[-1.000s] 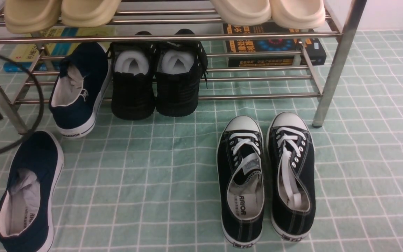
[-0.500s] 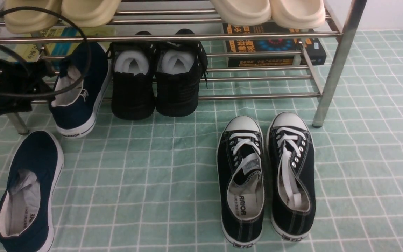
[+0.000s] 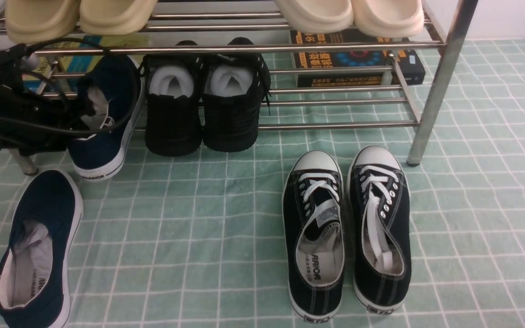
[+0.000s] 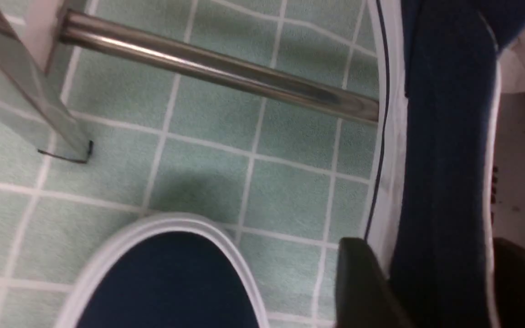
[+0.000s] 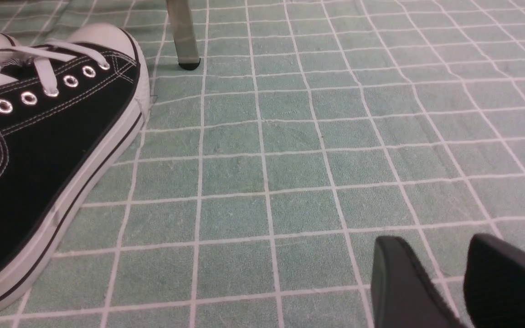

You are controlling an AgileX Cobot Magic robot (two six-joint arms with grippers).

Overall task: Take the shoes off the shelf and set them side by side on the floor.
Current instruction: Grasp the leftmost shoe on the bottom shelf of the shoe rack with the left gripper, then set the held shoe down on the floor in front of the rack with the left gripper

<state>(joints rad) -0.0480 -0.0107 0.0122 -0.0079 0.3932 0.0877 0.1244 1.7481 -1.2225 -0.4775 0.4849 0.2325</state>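
The left fingers, having swung in from 9 o'clock, are now straddling the shelf shoe's side wall and closing. Whether they are clamping yet, I cannot tell. The floor shoe is lying at its 7 o'clock. The right fingers are idling apart, so the second pickup is probably beginning.

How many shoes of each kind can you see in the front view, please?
Cream slippers: 4
Navy slip-on shoes: 2
All-black shoes stuffed with white paper: 2
Black lace-up sneakers: 2
Total: 10
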